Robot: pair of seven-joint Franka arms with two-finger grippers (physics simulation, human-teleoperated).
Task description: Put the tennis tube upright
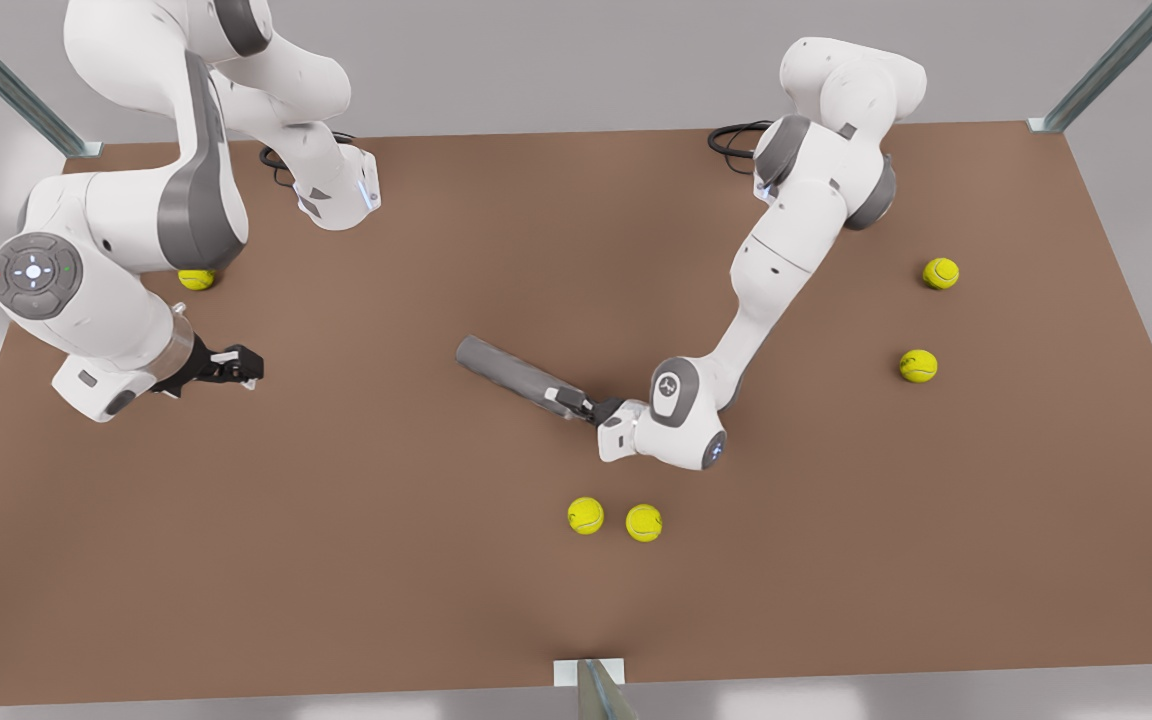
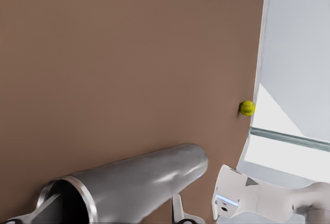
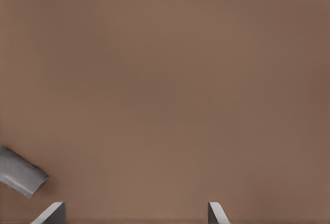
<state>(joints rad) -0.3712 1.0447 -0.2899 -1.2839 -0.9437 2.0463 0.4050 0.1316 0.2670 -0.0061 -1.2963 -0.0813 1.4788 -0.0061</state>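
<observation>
While left gripper (image 1: 576, 402) is open at rim, tennis tube (image 1: 511, 373) lies flat.

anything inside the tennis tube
Where the left gripper is open at the tennis tube's rim, the left wrist view shows a dark open mouth with nothing visible; deeper inside is hidden. The right gripper waits open.

tennis tube (image 1: 521, 378) near end hidden under left gripper (image 1: 584, 405) in front view, grip contact not resolvable. yellow ball (image 1: 196, 279) at upper left half hidden behind arm link. right wrist view: tube (image 3: 19, 174) cut off at lower-left edge, right gripper fingertips (image 3: 51, 212) clipped at bottom edge.
</observation>
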